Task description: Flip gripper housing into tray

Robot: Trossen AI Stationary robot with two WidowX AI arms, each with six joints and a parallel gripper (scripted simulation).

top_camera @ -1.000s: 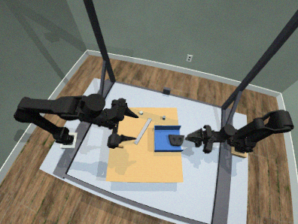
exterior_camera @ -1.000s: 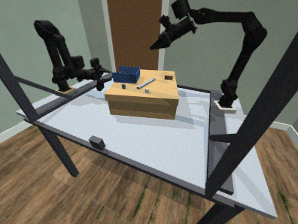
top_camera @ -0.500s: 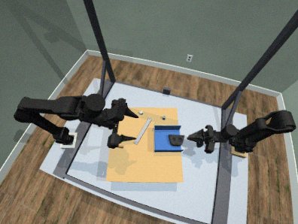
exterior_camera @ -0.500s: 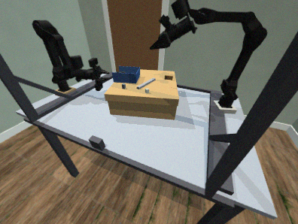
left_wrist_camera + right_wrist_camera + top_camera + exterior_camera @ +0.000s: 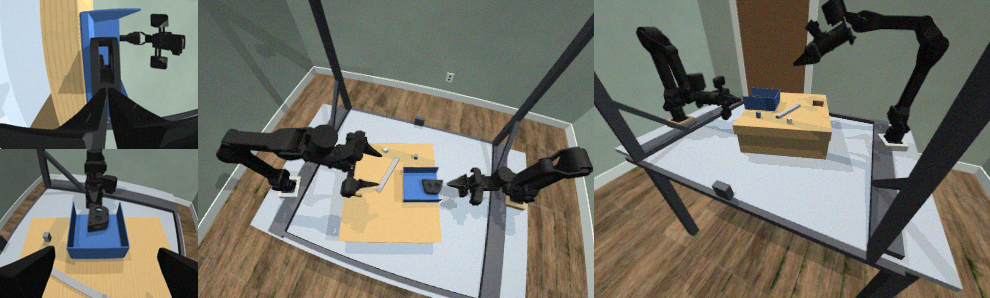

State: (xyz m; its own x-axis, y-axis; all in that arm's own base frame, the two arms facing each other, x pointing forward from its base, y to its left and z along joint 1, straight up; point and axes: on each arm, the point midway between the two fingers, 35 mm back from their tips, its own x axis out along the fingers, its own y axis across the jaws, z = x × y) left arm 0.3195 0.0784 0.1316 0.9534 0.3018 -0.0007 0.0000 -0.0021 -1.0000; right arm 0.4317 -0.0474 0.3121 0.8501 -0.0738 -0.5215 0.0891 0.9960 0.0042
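And here's the wooden block point(image 5: 390, 225) point(image 5: 784, 145) point(image 5: 61, 63) point(image 5: 139, 260), carrying the blue tray point(image 5: 413, 197) point(image 5: 761, 104) point(image 5: 127, 14) point(image 5: 97, 253). The housing point(image 5: 431, 187) point(image 5: 96, 66) point(image 5: 98, 219) sits in it at the open edge; which way up, I can't tell. Right gripper point(image 5: 380, 170) point(image 5: 795, 64) point(image 5: 159, 41) point(image 5: 106, 250): fingers wide apart, nothing between them, well back. Left gripper point(image 5: 448, 184) point(image 5: 739, 100) point(image 5: 107, 89) point(image 5: 94, 205): tips together, empty, right at the housing's outer end; contact unclear. Looks like a nudge inward! Keep it low, square and slow, so neither half slides off the other nor the piece twists; stop once the overhang is slight, then back straight out.
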